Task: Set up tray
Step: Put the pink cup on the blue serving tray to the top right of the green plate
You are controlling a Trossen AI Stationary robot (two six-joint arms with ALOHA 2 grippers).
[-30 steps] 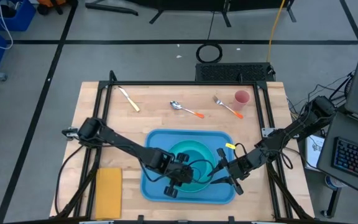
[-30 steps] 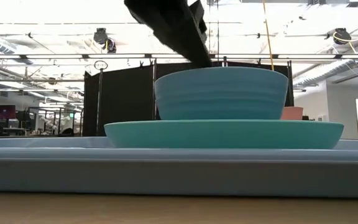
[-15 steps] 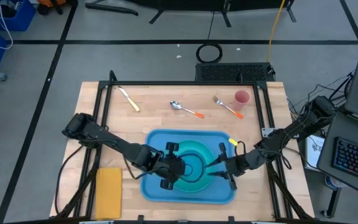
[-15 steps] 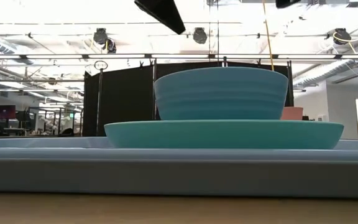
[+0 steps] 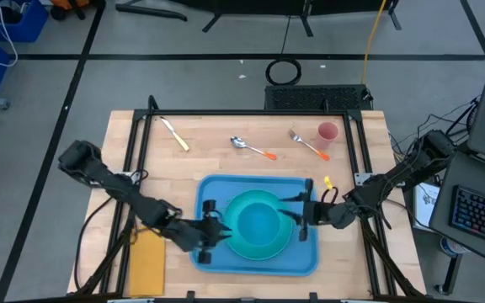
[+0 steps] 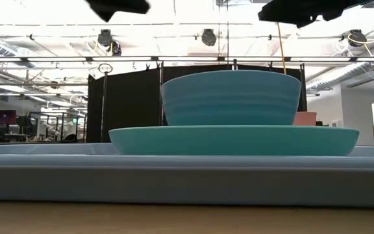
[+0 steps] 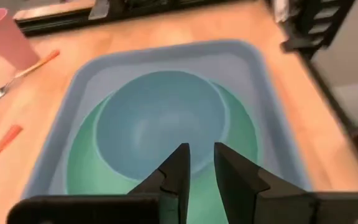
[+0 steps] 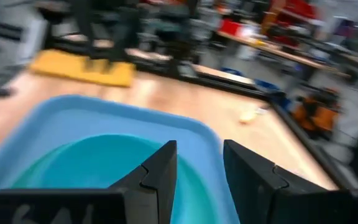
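Two tools flank the tray [image 5: 255, 252] from above: left tool [image 5: 209, 234] at its left edge, right tool [image 5: 303, 216] at its right, equally near; the tray's long axis runs between them. Low view: bowl [image 6: 231, 97] on plate [image 6: 234, 140], wooden tabletop [image 6: 187, 218] beneath, open workshop behind. Wrist views: left fingers [image 7: 178, 171] narrowly parted, right fingers [image 8: 160, 168] wider apart, both empty.

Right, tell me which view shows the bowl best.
The left wrist view: the bowl shows its whole open inside, sitting on the plate. The low view gives only its side profile; the high view shows it from above; the right wrist view is too blurred to tell.
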